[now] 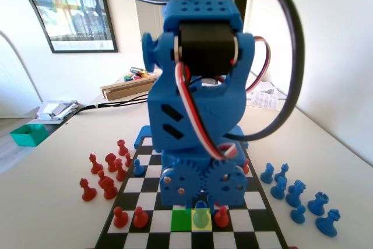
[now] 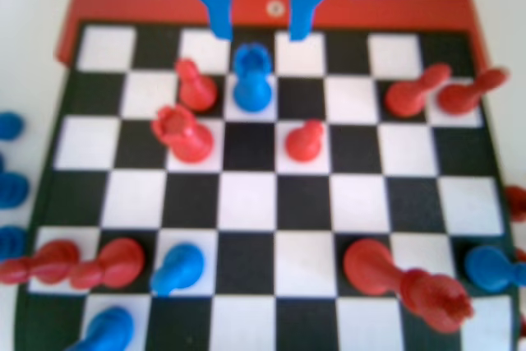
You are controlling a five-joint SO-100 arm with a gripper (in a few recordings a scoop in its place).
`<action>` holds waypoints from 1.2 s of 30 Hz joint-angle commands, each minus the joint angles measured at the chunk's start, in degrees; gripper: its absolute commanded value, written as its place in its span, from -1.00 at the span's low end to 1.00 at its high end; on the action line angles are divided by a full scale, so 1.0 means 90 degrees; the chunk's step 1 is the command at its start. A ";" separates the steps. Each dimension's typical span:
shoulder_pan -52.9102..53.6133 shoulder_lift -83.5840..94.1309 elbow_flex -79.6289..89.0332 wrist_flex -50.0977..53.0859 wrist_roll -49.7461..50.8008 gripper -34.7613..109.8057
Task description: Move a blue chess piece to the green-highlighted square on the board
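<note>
Greenish under the yellow tint in the fixed view, the blue chess piece stands directly below the gripper, just right of the green-highlighted square. The wrist view shows the jaws spread, holding nothing, above what seems a crowned blue piece, though blurred. Red pawns dot the board beyond.

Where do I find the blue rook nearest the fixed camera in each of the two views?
Fixed view: the blue rook stands at bottom centre, looking greenish, just right of the green square.
Wrist view: the blue rook stands at top centre, just below the open pincer.
Shared landmark: the red pawn beside it, on its right in the fixed view and on its left in the wrist view.
</note>
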 commanded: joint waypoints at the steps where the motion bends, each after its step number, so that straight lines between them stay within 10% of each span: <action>1: 0.0010 0.0254 -0.0107 -0.0078 -0.0107 -0.36; 36: -0.0078 0.0117 0.0586 -0.0781 -0.0078 -0.36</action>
